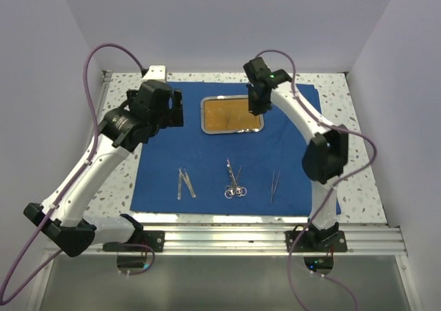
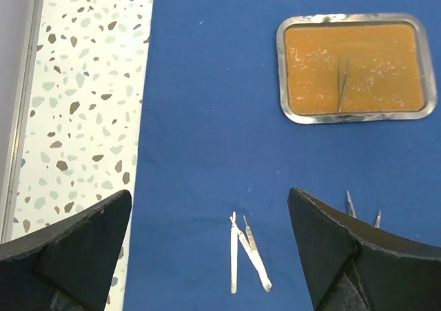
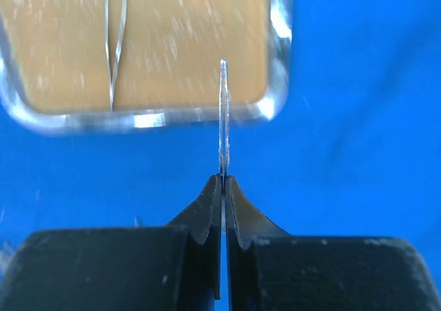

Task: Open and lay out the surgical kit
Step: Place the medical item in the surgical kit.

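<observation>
My right pincer (image 3: 223, 181) is clamped on a thin steel tool (image 3: 223, 111), its length pointing straight ahead at the tray (image 3: 279, 83) corner on the blue cloth (image 3: 358, 118), the laid-out row (image 1: 234, 187) back toward my bases, my left pincer (image 2: 210, 194) gaping wide.

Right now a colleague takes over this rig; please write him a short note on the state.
Left hand: open, empty, over the blue cloth.
Right hand: shut on a thin silver instrument, over the tray edge.
Done: cloth spread flat; two slim tools, scissors, tweezers lie on it.
Left: lay down the held instrument, then the second tweezers, in the tray.
</observation>
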You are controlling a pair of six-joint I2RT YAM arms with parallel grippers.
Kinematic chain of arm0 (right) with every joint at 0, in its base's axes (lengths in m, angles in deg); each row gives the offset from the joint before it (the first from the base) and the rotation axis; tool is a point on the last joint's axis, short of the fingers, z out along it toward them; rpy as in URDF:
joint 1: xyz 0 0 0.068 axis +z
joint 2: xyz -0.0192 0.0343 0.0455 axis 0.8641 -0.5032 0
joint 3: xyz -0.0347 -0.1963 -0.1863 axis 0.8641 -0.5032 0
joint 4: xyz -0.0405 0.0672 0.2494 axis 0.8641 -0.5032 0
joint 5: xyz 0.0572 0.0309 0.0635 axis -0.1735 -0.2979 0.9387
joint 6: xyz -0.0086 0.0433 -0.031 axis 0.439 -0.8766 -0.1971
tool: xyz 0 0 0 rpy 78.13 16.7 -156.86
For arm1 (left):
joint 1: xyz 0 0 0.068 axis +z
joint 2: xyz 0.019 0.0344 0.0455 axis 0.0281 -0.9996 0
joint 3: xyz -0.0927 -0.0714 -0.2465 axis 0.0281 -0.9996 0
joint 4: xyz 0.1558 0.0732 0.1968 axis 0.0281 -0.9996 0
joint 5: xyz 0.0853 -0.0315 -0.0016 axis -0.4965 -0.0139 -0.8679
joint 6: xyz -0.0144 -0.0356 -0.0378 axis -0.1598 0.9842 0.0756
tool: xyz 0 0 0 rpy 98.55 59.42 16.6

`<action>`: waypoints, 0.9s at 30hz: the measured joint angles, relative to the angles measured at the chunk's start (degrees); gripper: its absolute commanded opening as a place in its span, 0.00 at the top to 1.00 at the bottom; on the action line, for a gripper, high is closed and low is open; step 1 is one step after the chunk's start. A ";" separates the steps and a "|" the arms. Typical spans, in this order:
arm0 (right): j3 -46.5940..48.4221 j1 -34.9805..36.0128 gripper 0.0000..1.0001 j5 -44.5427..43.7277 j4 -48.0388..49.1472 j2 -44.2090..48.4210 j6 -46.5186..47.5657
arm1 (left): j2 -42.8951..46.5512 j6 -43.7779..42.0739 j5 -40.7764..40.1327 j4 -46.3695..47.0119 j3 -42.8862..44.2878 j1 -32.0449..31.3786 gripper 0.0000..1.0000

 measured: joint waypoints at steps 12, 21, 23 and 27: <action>-46.86 6.25 1.00 -0.48 1.64 35.71 -15.28 | -10.38 -2.84 9.99 4.04 -9.40 7.82 0.02; -62.58 13.64 1.00 0.87 5.11 39.56 -27.21 | -9.81 -3.52 14.82 6.29 -12.11 9.27 0.03; -65.53 14.03 1.00 1.27 6.71 39.91 -28.81 | -9.33 -3.52 15.23 6.40 -12.13 9.29 0.03; -68.65 14.08 1.00 1.70 8.20 39.58 -30.32 | -7.58 -3.52 15.47 6.75 -12.74 9.29 0.03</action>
